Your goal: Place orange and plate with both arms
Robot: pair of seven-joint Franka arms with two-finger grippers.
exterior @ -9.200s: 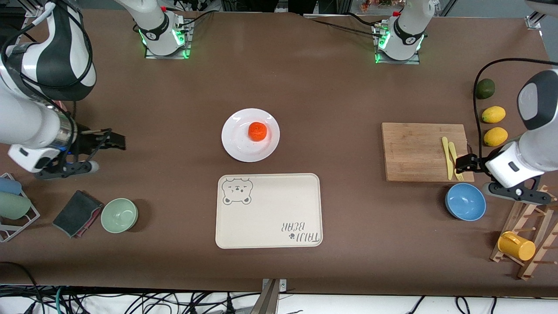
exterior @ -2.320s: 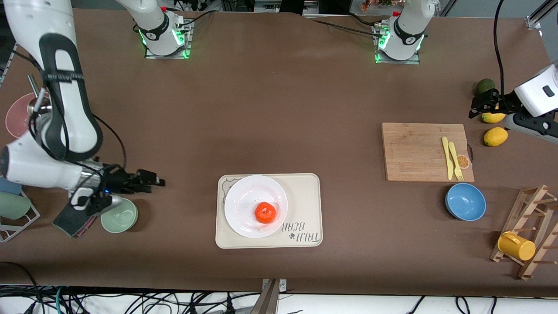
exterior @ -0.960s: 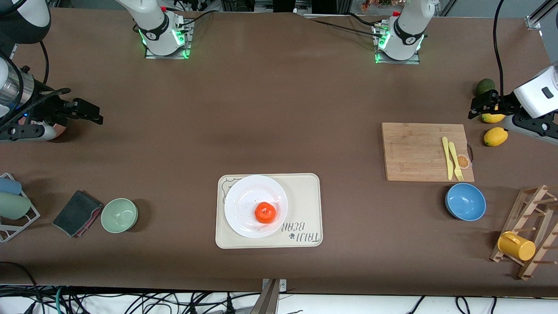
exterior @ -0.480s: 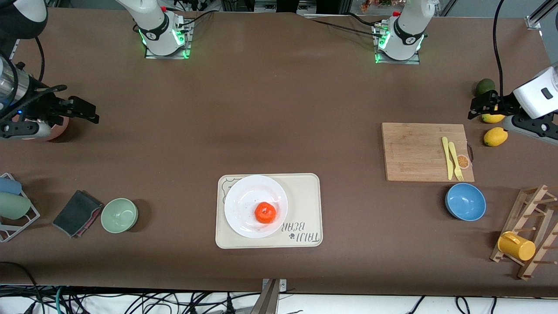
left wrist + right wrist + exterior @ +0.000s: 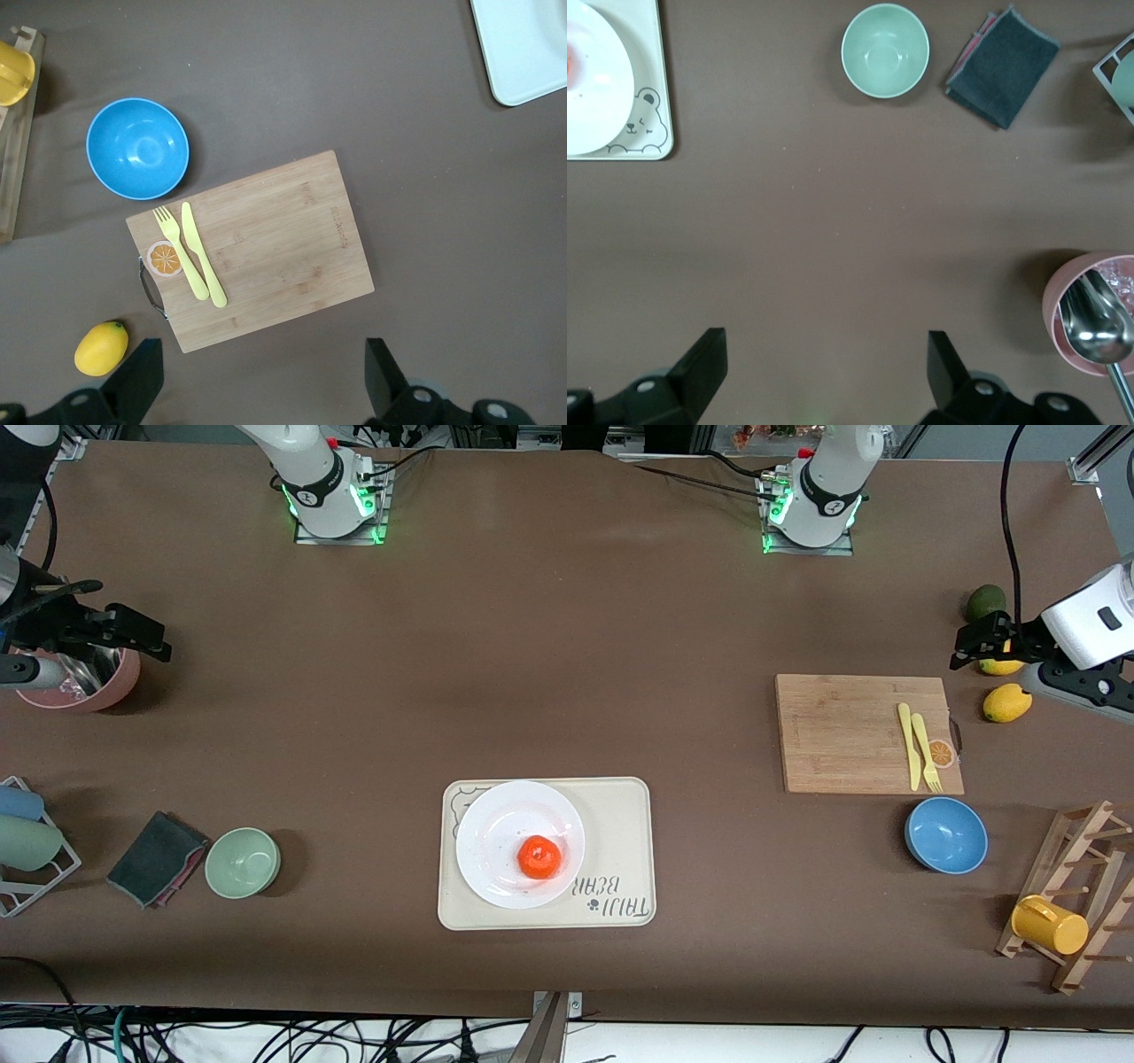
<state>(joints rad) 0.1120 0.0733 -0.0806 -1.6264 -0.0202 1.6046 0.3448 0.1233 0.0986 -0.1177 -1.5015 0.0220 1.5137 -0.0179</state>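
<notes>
The orange [image 5: 539,856] lies on the white plate [image 5: 496,819], and the plate rests on the cream bear tray [image 5: 625,824] near the front edge of the table. My left gripper [image 5: 977,642] hangs open over a lemon at the left arm's end; in the left wrist view the left gripper [image 5: 263,376] holds nothing. My right gripper [image 5: 142,638] is open and empty above the table beside a pink bowl [image 5: 84,686]; the right wrist view shows the right gripper [image 5: 824,367] with the plate [image 5: 594,88] off at one corner.
A wooden cutting board [image 5: 846,731] carries a yellow knife and fork [image 5: 917,746]. Close to it are a blue bowl [image 5: 945,834], two lemons [image 5: 1007,702], a green fruit [image 5: 985,602] and a mug rack [image 5: 1076,895]. Toward the right arm's end sit a green bowl [image 5: 243,862], a grey cloth [image 5: 155,857] and a cup rack [image 5: 27,846].
The plate with the orange went from the bare table onto the tray earlier. Over the last second my right gripper has drawn back toward the right arm's table end. The left arm rose and moved away from the cutting board earlier.
</notes>
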